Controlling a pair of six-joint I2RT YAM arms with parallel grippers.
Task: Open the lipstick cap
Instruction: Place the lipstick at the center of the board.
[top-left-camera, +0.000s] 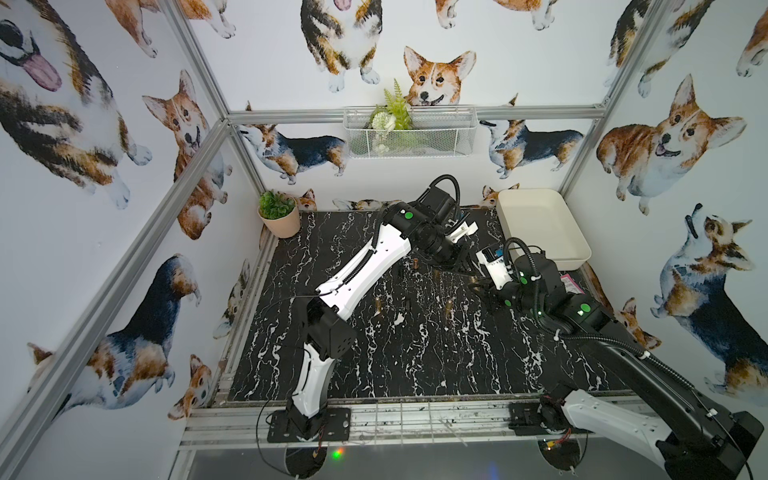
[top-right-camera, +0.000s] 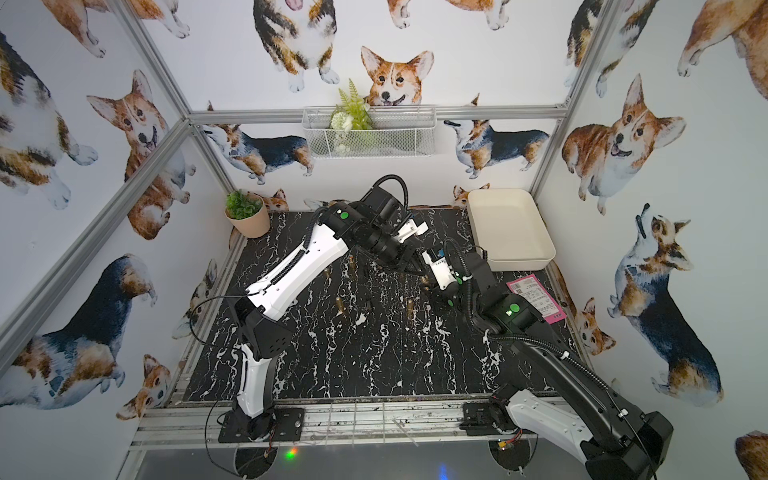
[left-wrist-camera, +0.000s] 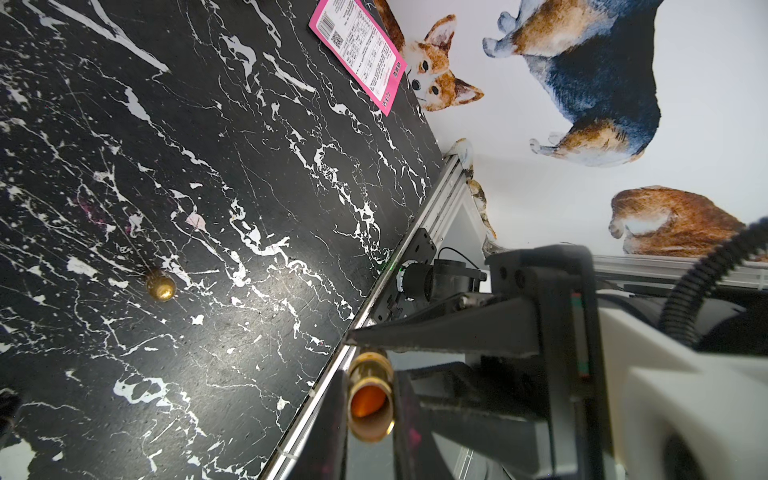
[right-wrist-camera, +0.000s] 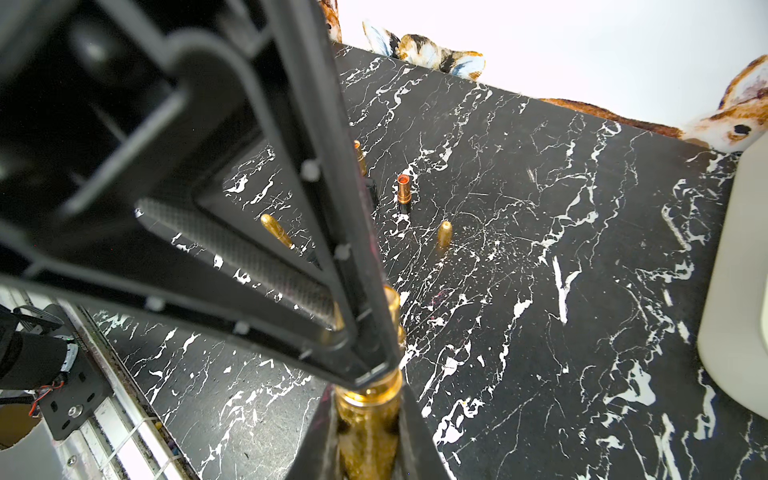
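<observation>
The gold metal lipstick tube (right-wrist-camera: 366, 415), a shiny cylinder with a raised collar, is held off the black marble table. The right gripper (right-wrist-camera: 368, 440) clamps one end and the left gripper (left-wrist-camera: 358, 362) the other. One end (left-wrist-camera: 371, 401) looks hollow and glows orange. Whether the cap has separated cannot be told.

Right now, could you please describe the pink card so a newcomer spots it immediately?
Start at the cream tray in the far right corner of the table. Just in front of it lies the pink card, the only flat, printed thing.
</observation>
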